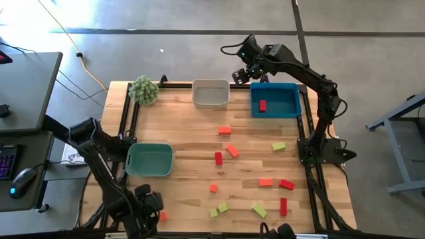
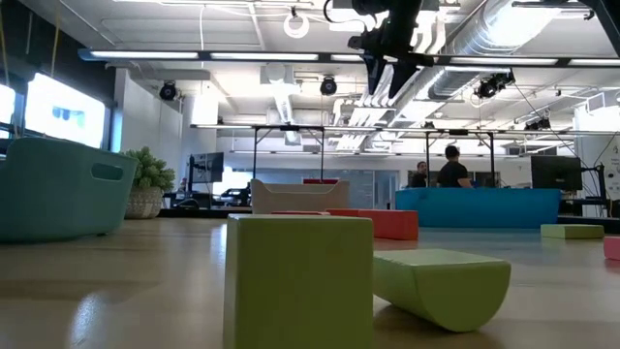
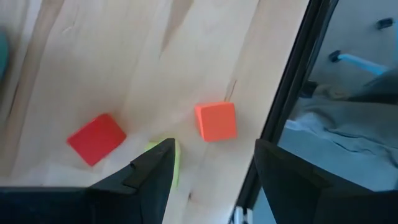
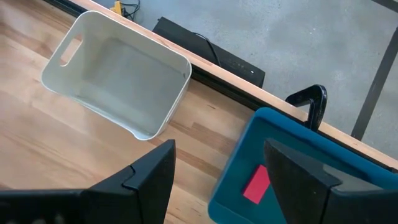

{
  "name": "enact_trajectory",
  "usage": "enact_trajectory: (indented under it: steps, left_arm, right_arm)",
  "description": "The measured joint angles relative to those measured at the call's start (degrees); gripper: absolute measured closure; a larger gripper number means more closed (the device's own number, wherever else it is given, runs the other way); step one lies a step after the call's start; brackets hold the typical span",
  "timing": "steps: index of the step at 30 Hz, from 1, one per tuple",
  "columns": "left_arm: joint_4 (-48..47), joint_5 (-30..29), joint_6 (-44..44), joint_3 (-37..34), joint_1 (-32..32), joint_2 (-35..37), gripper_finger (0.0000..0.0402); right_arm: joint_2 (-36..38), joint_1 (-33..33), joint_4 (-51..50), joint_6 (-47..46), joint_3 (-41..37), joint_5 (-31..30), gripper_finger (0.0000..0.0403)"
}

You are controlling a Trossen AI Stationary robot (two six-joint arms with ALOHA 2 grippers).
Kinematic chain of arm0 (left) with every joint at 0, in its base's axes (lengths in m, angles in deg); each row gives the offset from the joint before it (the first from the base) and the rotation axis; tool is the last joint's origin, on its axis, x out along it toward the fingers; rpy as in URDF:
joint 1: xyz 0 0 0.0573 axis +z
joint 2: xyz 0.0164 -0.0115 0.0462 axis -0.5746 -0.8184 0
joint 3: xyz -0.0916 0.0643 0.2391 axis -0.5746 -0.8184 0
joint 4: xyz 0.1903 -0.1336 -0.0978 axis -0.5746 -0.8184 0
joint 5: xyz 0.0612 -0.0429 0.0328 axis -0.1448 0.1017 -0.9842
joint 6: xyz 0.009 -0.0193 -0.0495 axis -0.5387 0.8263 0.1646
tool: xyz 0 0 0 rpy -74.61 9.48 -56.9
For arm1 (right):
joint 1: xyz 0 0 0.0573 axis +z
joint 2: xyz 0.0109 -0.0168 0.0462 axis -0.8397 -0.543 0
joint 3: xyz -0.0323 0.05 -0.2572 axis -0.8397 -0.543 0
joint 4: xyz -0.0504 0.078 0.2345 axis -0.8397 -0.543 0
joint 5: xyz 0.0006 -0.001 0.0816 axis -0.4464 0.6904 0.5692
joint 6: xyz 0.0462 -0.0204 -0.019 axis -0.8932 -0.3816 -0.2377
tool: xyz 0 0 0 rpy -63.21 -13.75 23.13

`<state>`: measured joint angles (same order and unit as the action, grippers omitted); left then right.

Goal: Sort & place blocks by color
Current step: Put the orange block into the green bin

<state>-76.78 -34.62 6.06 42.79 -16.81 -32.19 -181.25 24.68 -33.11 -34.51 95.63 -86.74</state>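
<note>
Red, orange and yellow-green blocks lie scattered on the wooden table (image 1: 186, 133), for instance a red one (image 1: 218, 158) and a yellow-green one (image 1: 259, 210). One red block (image 1: 263, 105) lies in the blue tray (image 1: 292, 109). My left gripper (image 3: 214, 168) hangs open at the table's near left, above an orange cube (image 3: 216, 121) that rests flat on the wood, with a red block (image 3: 96, 138) beside it. A yellow-green block (image 3: 175, 158) is half hidden behind one finger. My right gripper (image 4: 217, 180) hangs open high over the gap between the white tray (image 4: 118, 81) and the blue tray (image 4: 298, 162).
A teal tray (image 1: 149, 159) stands at the left and a fuzzy green plant (image 1: 144, 89) at the far left corner. The table's black frame edge (image 3: 280, 106) runs close to the orange cube. People stand in the room beyond the table (image 2: 450, 167).
</note>
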Motion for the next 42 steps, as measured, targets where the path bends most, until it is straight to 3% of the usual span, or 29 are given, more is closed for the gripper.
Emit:
enact_trajectory:
  steps: [24, 42]
  left_arm:
    - [3.47, -0.83, 1.77, 1.79, 0.52, -9.42, 0.019]
    - [4.02, 2.22, 2.17, 1.7, 0.5, -14.48, 0.019]
  right_arm:
    - [0.0, -0.02, 0.03, 0.42, -0.02, -0.02, 0.0171]
    - [-0.02, -0.02, 0.02, 0.44, -0.02, -0.02, 0.0171]
